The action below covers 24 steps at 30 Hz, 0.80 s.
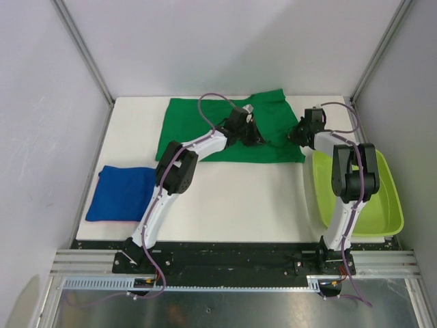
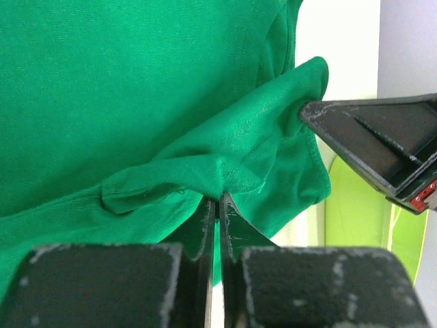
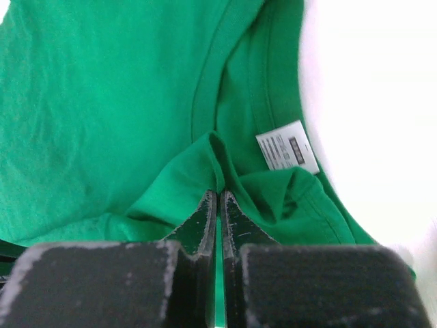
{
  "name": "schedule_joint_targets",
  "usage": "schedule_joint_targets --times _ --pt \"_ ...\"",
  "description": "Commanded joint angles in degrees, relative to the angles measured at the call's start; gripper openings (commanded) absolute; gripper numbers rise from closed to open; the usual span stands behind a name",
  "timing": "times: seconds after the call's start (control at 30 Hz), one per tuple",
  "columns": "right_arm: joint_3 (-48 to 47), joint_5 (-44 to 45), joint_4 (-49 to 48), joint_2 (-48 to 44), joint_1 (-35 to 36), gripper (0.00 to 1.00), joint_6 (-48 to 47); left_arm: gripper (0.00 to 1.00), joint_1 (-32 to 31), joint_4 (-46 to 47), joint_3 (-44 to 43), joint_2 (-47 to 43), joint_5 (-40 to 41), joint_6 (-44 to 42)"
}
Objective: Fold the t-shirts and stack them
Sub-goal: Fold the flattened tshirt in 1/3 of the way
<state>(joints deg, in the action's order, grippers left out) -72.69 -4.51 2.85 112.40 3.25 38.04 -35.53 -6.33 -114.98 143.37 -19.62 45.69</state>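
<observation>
At the left edge of the table (image 1: 239, 198), towards its near corner, the royal blue t-shirt (image 1: 123, 193) lies already folded into a flat square, well apart from both grippers. The dark green t-shirt (image 1: 198, 126) lies spread along the far edge, its long axis running left to right across the table.

Both arms work on the right-hand end of that cloth. The left gripper (image 2: 218, 201) is clenched on a raised ridge of green fabric, near the shirt's near hem and just inside its right end. The right gripper (image 3: 218, 195) stands just beside it, further right, and is likewise pinched shut on a fold of green cloth, close to the collar and its white label (image 3: 287, 147).

All the loose bulk of the shirt therefore lies to the left of both grips, so I judge the coming fold must carry this end leftwards, along the long axis. The lime-green tub (image 1: 389, 205) sits at the right near corner, beside the right arm.
</observation>
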Motion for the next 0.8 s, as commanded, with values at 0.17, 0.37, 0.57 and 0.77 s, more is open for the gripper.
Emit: schedule_joint_targets --times 0.17,0.37,0.57,0.77 --pt "-6.37 -3.07 -5.29 5.1 -0.94 0.0 0.01 0.07 0.47 3.18 -1.73 0.4 3.26 3.07" --pt "-8.44 -4.61 -6.61 7.58 -0.96 0.0 -1.3 0.2 0.86 3.78 -1.2 -0.26 4.17 2.78" --pt "-10.95 -4.71 -6.35 9.06 -0.92 0.0 -2.51 0.35 1.98 4.01 -1.4 -0.4 3.91 1.76" --pt "-14.54 -4.46 -5.1 9.98 -0.96 0.11 -3.69 0.59 3.35 4.04 -0.19 -2.33 3.31 -1.04"
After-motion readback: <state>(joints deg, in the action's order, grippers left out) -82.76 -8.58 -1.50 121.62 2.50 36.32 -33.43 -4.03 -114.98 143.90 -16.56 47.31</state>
